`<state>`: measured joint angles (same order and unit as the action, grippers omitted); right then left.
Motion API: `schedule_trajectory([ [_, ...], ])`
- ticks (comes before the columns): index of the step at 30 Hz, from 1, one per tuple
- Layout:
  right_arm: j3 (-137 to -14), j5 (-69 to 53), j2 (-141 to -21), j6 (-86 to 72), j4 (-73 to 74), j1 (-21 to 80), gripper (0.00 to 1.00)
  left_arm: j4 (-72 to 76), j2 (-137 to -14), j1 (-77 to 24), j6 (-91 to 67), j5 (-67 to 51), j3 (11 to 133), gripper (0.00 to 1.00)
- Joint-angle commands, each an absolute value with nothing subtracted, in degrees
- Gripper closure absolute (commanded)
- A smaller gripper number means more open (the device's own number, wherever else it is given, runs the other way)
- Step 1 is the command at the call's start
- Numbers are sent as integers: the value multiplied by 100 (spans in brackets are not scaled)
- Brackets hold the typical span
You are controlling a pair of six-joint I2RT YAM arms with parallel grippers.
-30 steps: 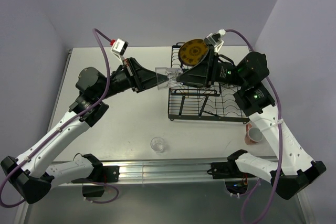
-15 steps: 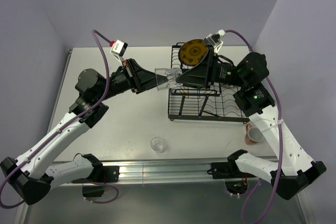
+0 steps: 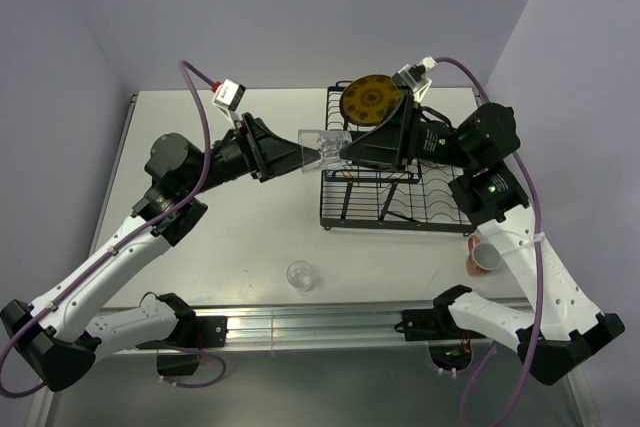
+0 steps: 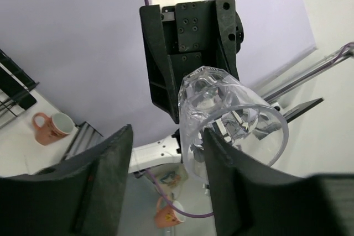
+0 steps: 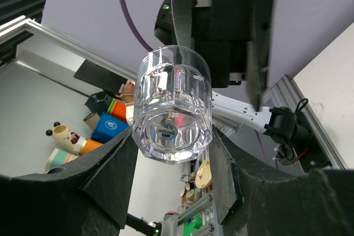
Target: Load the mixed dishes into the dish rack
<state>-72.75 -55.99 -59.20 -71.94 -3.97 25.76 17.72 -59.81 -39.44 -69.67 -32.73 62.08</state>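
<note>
Both arms meet in mid-air above the counter (image 3: 230,237), just off the left end of the dish rack (image 3: 400,209), with one clear glass tumbler (image 3: 325,145) lying horizontally between them. The right claw (image 3: 345,152) is pinching this tumbler at its base end: the right wrist view shows the thick glass bottom facing the camera with a black finger pressed against each side. The left claw (image 3: 297,153) is at the tumbler's open mouth end with its fingers spread; in the left wrist view there is a clear gap between one finger (image 4: 99,186) and the glass wall, while the rim overlaps the other finger, and contact there cannot be confirmed. The tumbler is clear of the counter and outside the rack, level with the rack's upper left corner. The yellow-orange plate (image 3: 366,99) with the brown patterned centre lies nearly flat at the far end of the rack. A second clear tumbler (image 3: 301,274) stands upright on the counter near the front edge, well apart from the rack. A pink mug (image 3: 484,257) sits on the counter at the right, beside the right arm.
</note>
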Motion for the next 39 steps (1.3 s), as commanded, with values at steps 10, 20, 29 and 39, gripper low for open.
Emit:
schedule_trajectory([
  [10, -7479, -5643, -5616, -6769, -266, 2162, 100, 601, -5441, -3964, -6434, -2674, 6363, 15],
  [20, -10343, -3193, -7056, -3007, 5113, 1925, 100, -3637, -5334, -3955, -6135, 273, 7136, 19],
  [29, -11339, -1240, -8077, -2066, 6038, 1934, 100, -3938, -5564, -3955, -6161, 53, 6426, 24],
  [39, -11276, -458, -8463, -1819, 6047, 2083, 100, -3876, -5695, -3955, -6100, -334, 6214, 23],
])
